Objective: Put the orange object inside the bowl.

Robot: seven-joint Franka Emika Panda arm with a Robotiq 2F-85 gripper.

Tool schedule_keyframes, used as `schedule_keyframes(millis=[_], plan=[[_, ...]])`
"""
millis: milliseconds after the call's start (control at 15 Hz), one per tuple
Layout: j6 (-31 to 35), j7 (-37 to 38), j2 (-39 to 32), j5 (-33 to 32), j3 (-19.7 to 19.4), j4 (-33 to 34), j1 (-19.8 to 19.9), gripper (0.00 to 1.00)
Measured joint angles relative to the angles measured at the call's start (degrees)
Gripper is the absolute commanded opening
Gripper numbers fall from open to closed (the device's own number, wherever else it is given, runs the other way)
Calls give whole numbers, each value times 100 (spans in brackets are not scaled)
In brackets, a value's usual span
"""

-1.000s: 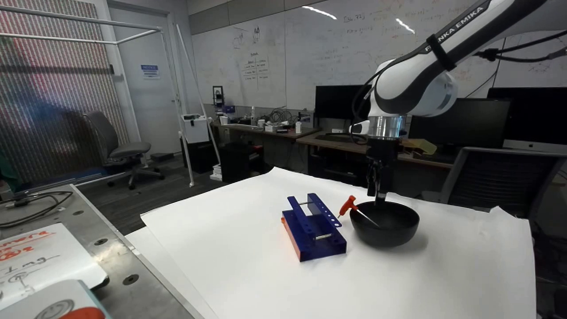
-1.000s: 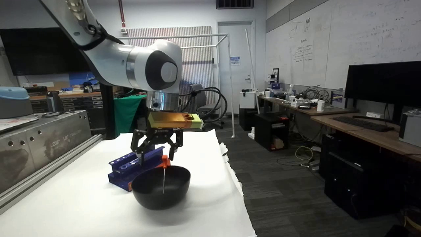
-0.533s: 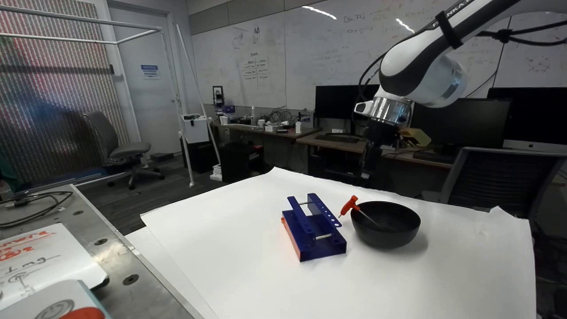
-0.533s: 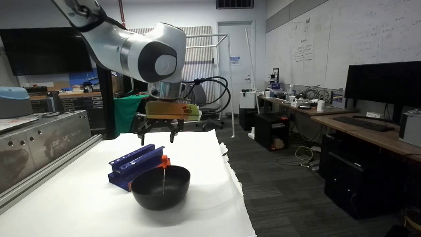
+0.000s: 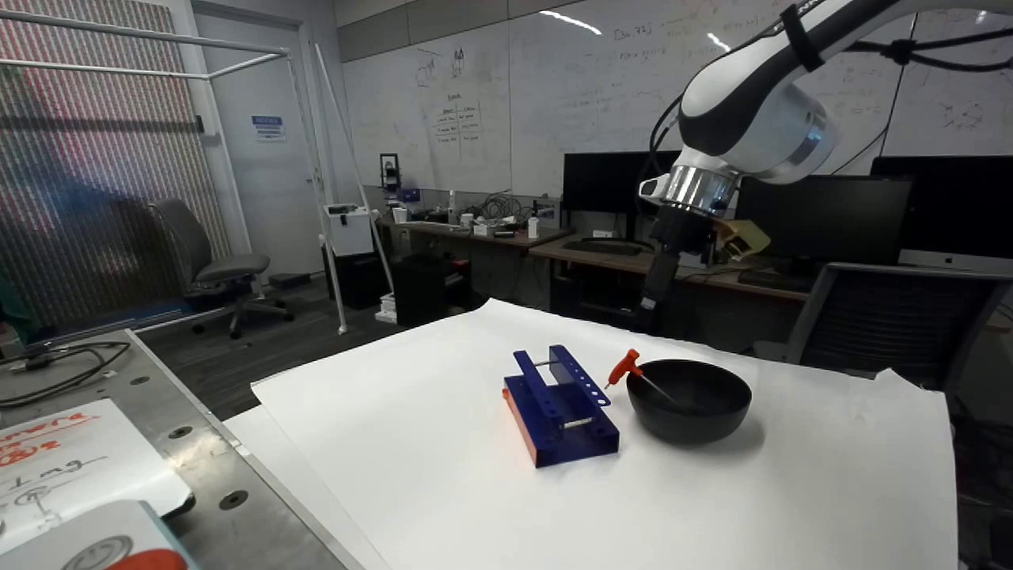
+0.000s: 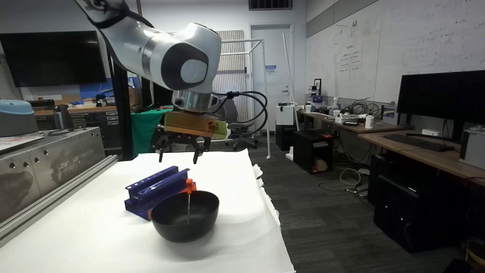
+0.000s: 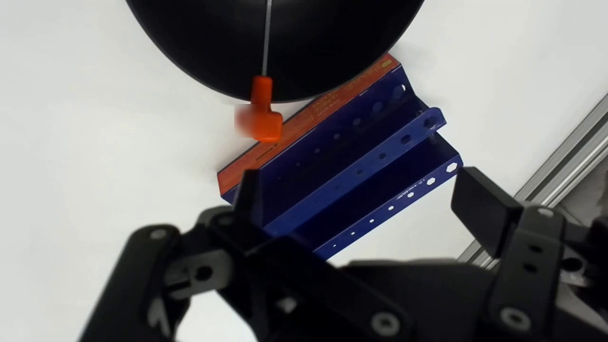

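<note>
Bowl (image 5: 690, 425), black, round, upright on a white sheet (image 5: 443, 475). T-handle hex key (image 7: 261, 92), orange, leaning: its shaft lies inside the bowl, its handle juts over the rim. Perforated rack (image 5: 563, 404), dark blue, orange-sided, stands just beside the bowl. Robotiq gripper (image 6: 178, 160), aloft, jaws spread wide, apart from bowl and key.

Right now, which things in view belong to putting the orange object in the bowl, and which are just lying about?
Job:
bowl
orange tool, partly in it
end effector, open, holding nothing

Lying about, among others:
blue rack, beside the bowl
white bottle
keyboard
green cloth
</note>
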State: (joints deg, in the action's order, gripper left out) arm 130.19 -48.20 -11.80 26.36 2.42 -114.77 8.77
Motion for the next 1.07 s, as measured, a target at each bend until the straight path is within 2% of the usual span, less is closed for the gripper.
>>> schedule_keyframes(millis=[533,667,800,1067], plan=[[-36,50,-25,-58,-1,22,-7,100],[-36,456,-71,-545,-15,134,-89,100],[-87,1162,-183,-1325,-24,410,-267,100],[-854,2463,-663,-2680,-23,1261,-700,100]])
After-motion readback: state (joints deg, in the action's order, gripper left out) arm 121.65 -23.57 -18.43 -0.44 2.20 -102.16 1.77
